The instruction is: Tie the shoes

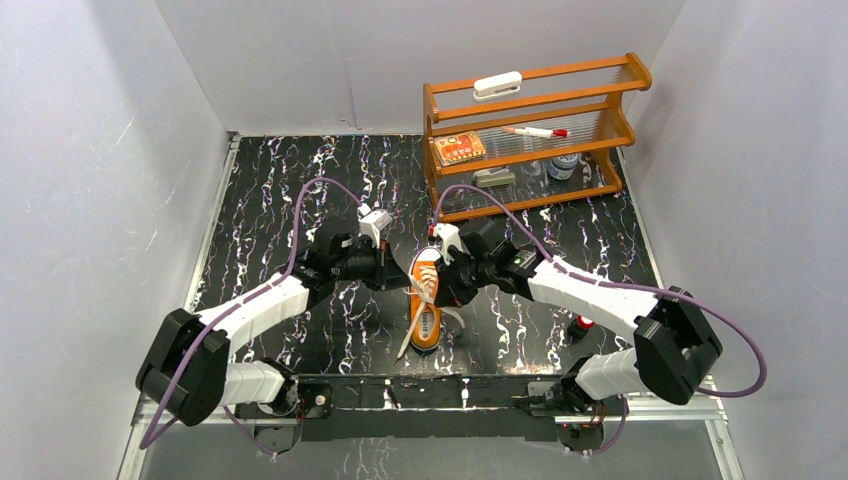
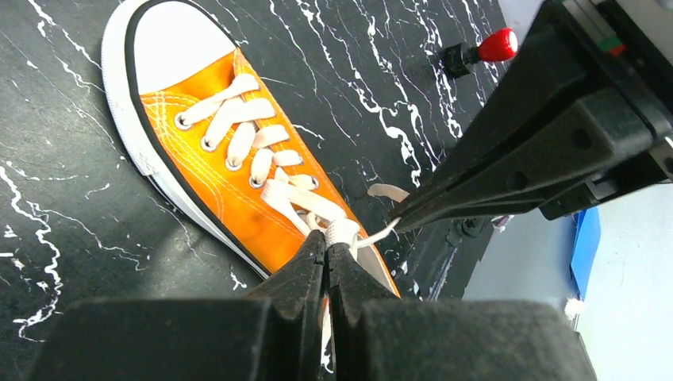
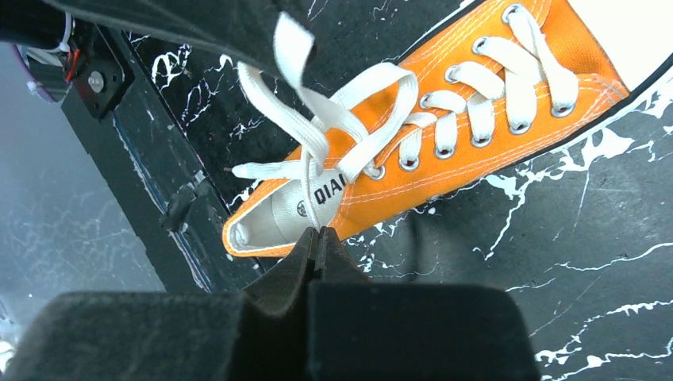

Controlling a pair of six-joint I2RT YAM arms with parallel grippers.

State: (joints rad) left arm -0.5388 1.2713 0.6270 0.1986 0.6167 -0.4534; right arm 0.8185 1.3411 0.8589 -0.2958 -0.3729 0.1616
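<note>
- While you're watching, the small orange canvas sneaker (image 1: pixel 426 300) is lying on the black marbled table (image 1: pixel 300 180), between both arms, near the front edge, toe pointing away from the bases.
- Your left gripper (image 2: pixel 328 240) is sitting clenched, pinching a strand of the long white laces (image 2: pixel 301 202) right above the tongue.
- Your right gripper (image 3: pixel 317 236) is likewise clenched, gripping another strand close beside the left one.
</note>
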